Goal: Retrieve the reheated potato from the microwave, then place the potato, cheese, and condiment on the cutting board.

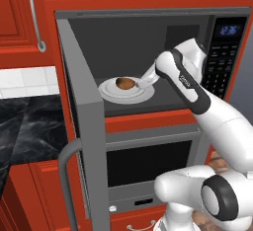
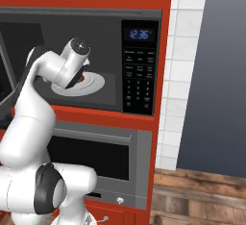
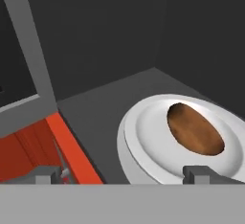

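The microwave (image 1: pixel 148 62) stands with its door (image 1: pixel 81 111) swung wide to the left; inside, on the grey floor of the cavity, a white plate (image 1: pixel 111 91) carries the potato (image 1: pixel 125 83), which lies on its side near the middle of the dish; the gripper (image 3: pixel 123 174) reaches into the cavity from the right with its jaws spread wide and nothing between them, so the tool is released and empty; in the hand view one fingertip (image 3: pixel 201 173) sits just below the potato's near end while the other is off to the side, over the cavity's front edge, so the potato is not yet centred between the two.

The potato looks small, firm and light, a rounded oval that will likely roll on the smooth plate if nudged from one side; its skin seems matte, so slipping is a lesser worry than rolling; the best hold is probably across its short waist, jaws squeezing the two long flanks; the hand should shift toward the potato before closing, and avoid pressing on the plate rim.
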Motion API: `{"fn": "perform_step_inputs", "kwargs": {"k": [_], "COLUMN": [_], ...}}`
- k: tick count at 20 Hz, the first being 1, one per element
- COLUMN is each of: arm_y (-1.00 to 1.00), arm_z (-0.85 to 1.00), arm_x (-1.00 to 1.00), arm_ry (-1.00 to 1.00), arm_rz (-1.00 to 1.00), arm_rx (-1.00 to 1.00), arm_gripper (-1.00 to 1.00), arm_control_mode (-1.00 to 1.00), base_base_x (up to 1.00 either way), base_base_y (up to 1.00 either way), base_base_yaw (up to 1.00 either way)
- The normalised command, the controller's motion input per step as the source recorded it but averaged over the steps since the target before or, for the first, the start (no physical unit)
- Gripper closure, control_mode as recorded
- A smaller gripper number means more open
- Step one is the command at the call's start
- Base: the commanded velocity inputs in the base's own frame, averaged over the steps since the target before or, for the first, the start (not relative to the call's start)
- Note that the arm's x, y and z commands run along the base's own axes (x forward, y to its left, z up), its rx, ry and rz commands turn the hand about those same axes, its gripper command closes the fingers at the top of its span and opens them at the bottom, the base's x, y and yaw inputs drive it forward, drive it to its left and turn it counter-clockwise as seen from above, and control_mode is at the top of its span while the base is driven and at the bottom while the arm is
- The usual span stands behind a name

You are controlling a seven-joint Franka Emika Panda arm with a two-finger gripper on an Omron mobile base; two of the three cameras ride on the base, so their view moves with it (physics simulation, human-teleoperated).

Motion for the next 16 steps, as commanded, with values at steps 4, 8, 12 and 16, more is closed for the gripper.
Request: {"fn": "perform_step_inputs", "kwargs": {"k": [4,8,12,16], "arm_y": [0.01,0.00,0.03,0.03], "arm_z": [-0.06,-0.11,-0.19,-0.15], "arm_x": [0.21,0.13,0.09,0.20], "arm_ry": [0.03,0.03,0.01,0.00], "arm_rz": [0.00,0.00,-0.02,-0.02], "arm_rx": [-0.09,-0.07,-0.04,-0.03], "arm_gripper": [-1.00,-1.00,-1.00,-1.00], "arm_control_mode": [-1.00,-1.00,-1.00,-1.00], "base_base_x": [0.00,0.00,0.00,0.00], "base_base_y": [0.00,0.00,0.00,0.00], "base_base_yaw": [0.00,0.00,0.00,0.00]}}
